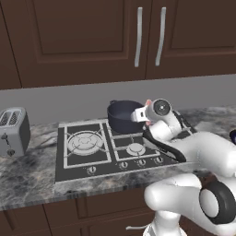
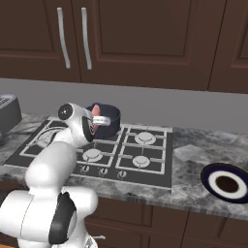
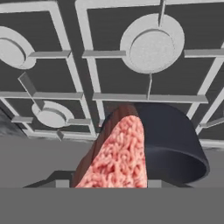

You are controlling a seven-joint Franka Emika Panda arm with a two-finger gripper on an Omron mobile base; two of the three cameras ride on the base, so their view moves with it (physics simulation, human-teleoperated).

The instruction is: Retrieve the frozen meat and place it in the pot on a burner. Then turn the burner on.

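The dark grey-blue pot (image 1: 120,117) stands on a back burner of the cooktop (image 1: 73,161). My gripper (image 1: 146,109) hangs at the pot's rim and is shut on the frozen meat (image 1: 148,102), a pinkish-red slab. In the right base view the frozen meat (image 2: 96,110) shows just over the pot (image 2: 109,121), with the gripper (image 2: 99,116) in front of it. In the hand view the frozen meat (image 3: 118,153) stands close in front of the camera between the fingertips. The pot (image 3: 175,144) lies right behind it.
A silver toaster (image 1: 13,131) stands on the counter left of the cooktop. A row of knobs (image 1: 124,164) runs along the cooktop's front edge. A dark round plate (image 2: 225,183) lies on the counter at the right. Dark cabinets (image 1: 92,37) hang above.
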